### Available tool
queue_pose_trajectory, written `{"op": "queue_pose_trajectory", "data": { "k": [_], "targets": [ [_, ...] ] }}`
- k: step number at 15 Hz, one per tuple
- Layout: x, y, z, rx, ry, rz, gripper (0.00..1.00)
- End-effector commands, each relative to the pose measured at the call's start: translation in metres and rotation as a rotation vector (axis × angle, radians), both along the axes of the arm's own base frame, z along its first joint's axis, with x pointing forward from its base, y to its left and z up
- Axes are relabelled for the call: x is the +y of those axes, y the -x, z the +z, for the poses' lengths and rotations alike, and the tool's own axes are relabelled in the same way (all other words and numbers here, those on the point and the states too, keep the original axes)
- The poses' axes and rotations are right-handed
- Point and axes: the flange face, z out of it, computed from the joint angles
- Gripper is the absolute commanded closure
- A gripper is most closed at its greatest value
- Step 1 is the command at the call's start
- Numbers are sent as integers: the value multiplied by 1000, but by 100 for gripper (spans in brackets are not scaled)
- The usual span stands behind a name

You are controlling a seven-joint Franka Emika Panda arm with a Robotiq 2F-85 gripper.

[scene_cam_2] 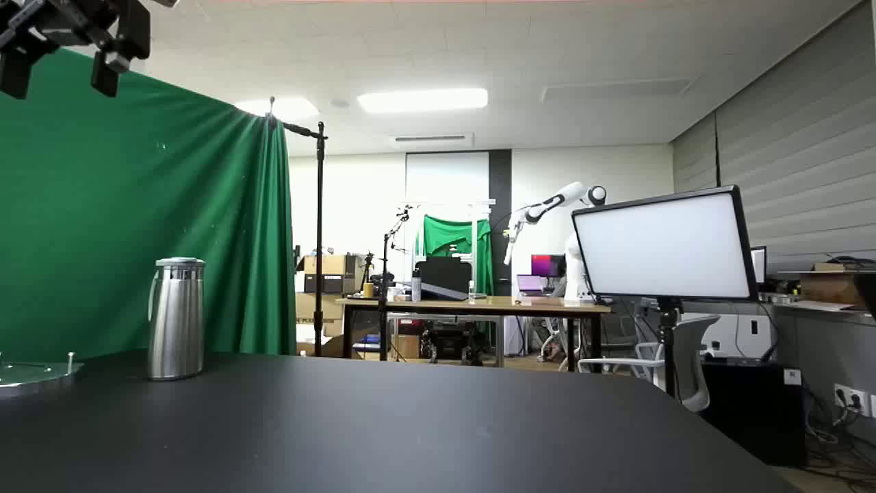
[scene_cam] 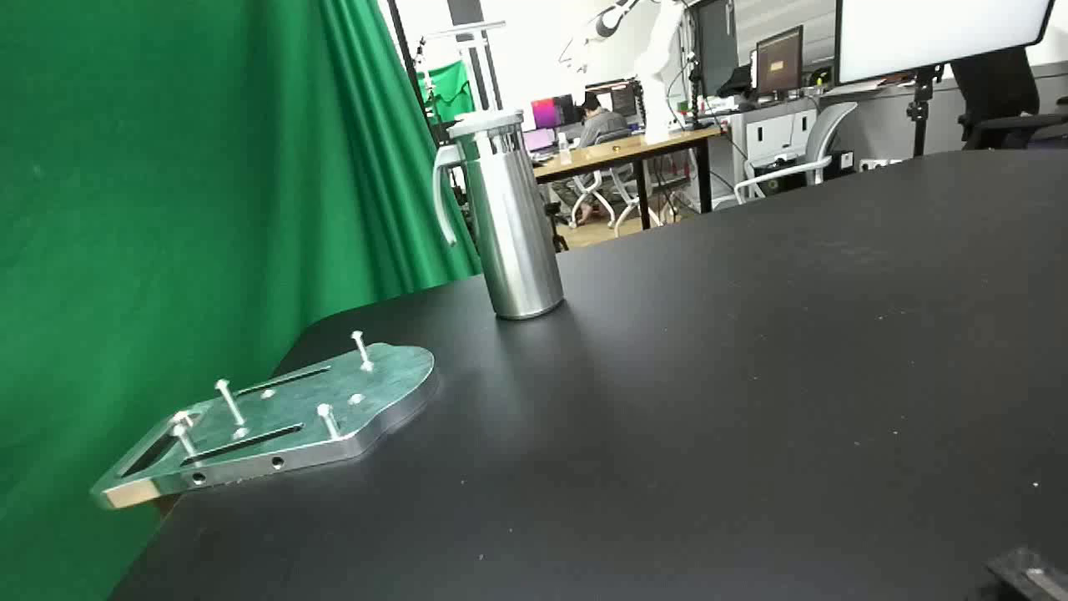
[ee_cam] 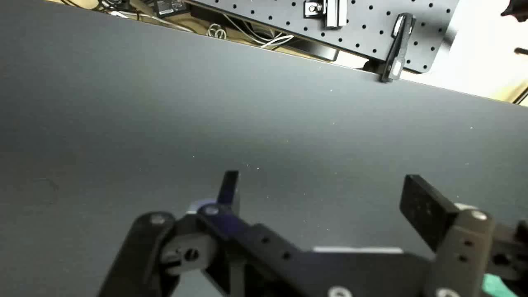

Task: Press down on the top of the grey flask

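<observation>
Tall, shiny silver-grey metal flask (scene_cam: 521, 225), matte grey cap (scene_cam: 486, 123) on top, upright on the matte black tabletop (scene_cam: 709, 417), near 12 o'clock in an exterior view. Flat, green-tinted, pegged metal board (scene_cam: 380, 388) toward its 8 o'clock, apart. Wrist view: black two-fingered gripper (ee_cam: 324, 196), jaws spread wide, tabletop showing between. In an exterior view it hangs at 10 o'clock, partly before a deep-green cloth curtain (scene_cam_2: 157, 178), well apart from the flask. Dark piece (scene_cam: 1032, 576) at 4 o'clock, cut by the frame; can't tell what.

Grey flask (scene_cam: 515, 219), shiny metal, capped, upright
</observation>
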Motion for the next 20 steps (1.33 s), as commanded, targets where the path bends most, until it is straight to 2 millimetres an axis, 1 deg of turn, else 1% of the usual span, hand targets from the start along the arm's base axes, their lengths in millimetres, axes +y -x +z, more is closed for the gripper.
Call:
{"op": "queue_pose_trajectory", "data": {
  "k": [1, 10, 11, 13, 15, 19, 20],
  "targets": [
    [0, 0, 1, 0, 0, 0, 0],
    [0, 0, 1, 0, 0, 0, 0],
    [0, -4, 0, -5, -4, 10, 0],
    [0, -20, 1, -19, 3, 14, 0],
    [3, -43, 0, -42, -1, 31, 0],
    [12, -101, -8, -66, -24, 71, 0],
    [16, -116, -10, -74, -25, 82, 25]
  ]
}}
